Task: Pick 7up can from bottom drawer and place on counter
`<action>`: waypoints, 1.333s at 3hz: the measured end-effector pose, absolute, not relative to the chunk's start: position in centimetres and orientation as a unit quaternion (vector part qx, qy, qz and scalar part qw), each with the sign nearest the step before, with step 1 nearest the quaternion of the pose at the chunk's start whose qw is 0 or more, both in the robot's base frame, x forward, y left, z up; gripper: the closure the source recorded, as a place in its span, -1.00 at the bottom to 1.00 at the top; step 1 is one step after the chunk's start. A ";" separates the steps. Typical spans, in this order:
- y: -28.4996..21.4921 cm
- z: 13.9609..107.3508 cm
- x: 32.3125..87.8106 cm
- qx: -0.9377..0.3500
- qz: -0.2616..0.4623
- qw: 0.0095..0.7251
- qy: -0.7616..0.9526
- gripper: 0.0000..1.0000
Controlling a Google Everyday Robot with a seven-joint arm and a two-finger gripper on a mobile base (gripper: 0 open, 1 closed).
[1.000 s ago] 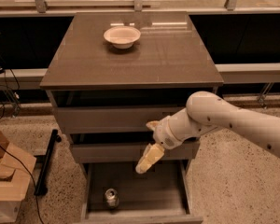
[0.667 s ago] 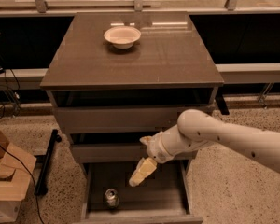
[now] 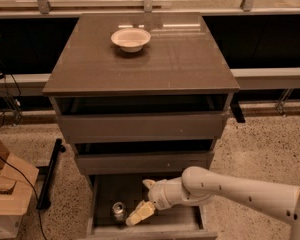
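Observation:
The 7up can [image 3: 119, 210] stands upright in the left front part of the open bottom drawer [image 3: 102, 188], its shiny top facing up. My gripper [image 3: 138, 214] has reached down into the drawer and sits just right of the can, its cream fingertips [image 3: 140, 212] close beside it. The white arm comes in from the lower right. The counter [image 3: 165, 59] is the glossy grey-brown top of the cabinet, above the drawers.
A shallow cream-white bowl [image 3: 131, 38] sits at the back of the counter. The two upper drawers [image 3: 140, 126] are slightly ajar. A cardboard box [image 3: 7, 194] and a black bar [image 3: 49, 174] lie on the floor at the left.
My gripper has moved down and left, from in front of the middle drawer into the bottom drawer beside the can. The can has not moved.

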State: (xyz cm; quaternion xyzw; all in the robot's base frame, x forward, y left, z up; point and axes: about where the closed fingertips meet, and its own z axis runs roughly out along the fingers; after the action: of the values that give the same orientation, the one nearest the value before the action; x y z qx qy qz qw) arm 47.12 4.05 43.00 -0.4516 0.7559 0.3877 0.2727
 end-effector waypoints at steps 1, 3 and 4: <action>6.7 38.1 48.5 -0.421 0.421 0.291 0.749 -1.00; 8.7 32.1 49.9 -0.383 0.454 0.285 0.752 -1.00; 8.9 30.0 50.3 -0.362 0.442 0.305 0.762 -1.00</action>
State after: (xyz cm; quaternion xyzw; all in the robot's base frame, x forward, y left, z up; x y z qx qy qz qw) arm 50.30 8.89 29.99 -0.3622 0.7617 0.4421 0.3052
